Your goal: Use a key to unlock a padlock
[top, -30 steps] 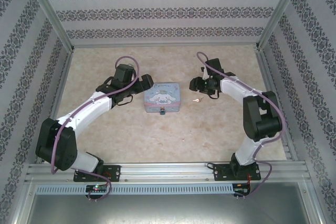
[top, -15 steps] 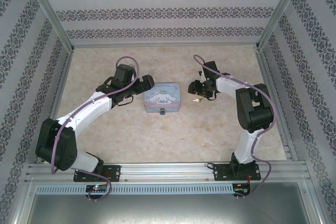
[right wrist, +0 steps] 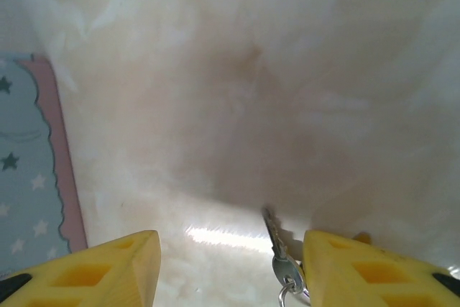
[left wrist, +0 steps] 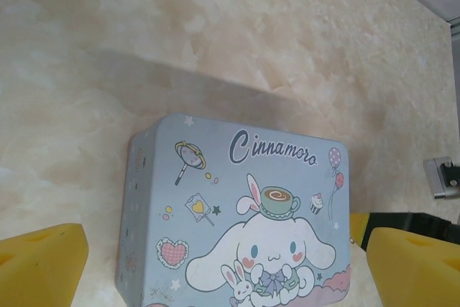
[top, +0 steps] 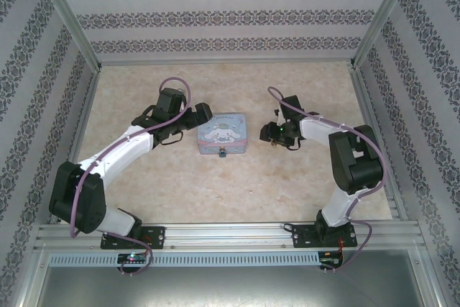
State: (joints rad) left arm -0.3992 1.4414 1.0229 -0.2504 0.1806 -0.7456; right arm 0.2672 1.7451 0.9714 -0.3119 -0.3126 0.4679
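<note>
While the left gripper (left wrist: 224,249) gapes empty left of the tin box (left wrist: 237,177), the right gripper's (right wrist: 230,249) half-open jaws flank the ungripped key (right wrist: 275,239).

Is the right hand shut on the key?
No, the key lies loose on the table between the right hand's fingers, which stand wide apart.

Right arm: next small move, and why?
Probably close the right gripper on the tiny silvery metal key, after nudging slightly toward it. In the right wrist view the key lies on the marbled beige table between the open yellow fingers, close beside one finger rather than centred, so centring first should give a surer pinch.
</note>
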